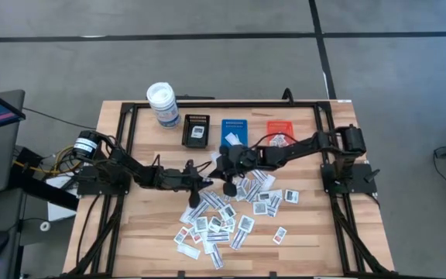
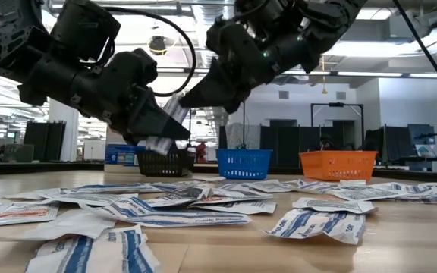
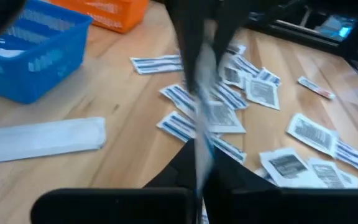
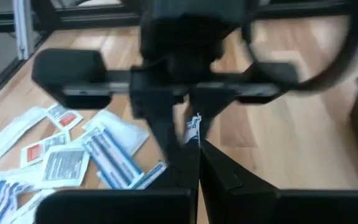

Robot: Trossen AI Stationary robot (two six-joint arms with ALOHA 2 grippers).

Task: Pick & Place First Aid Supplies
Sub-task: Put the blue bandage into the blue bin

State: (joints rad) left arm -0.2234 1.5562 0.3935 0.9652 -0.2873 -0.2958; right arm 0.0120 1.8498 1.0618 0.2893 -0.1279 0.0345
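Two tools, left (image 2: 174, 121) and right (image 2: 192, 97), clamp one packet (image 2: 171, 112) above the packet-strewn wooden table (image 1: 308, 232).

Light wood-plank counter (image 1: 300, 240) w/ black frame round its edges. Along the far side, left to right: white round canister (image 1: 162, 104) w/ blue label, upright; black tray (image 1: 197, 130); blue tray (image 1: 235, 132); orange tray (image 1: 280, 130), each w/ a packet or so inside. First aid supplies (image 1: 227, 217), many small flat white packets w/ blue, red or dark print, lie scattered and partly overlapping over the counter's middle and near half, a few strays off to the right. One long plain white packet (image 3: 42, 140) lies apart, near blue tray.
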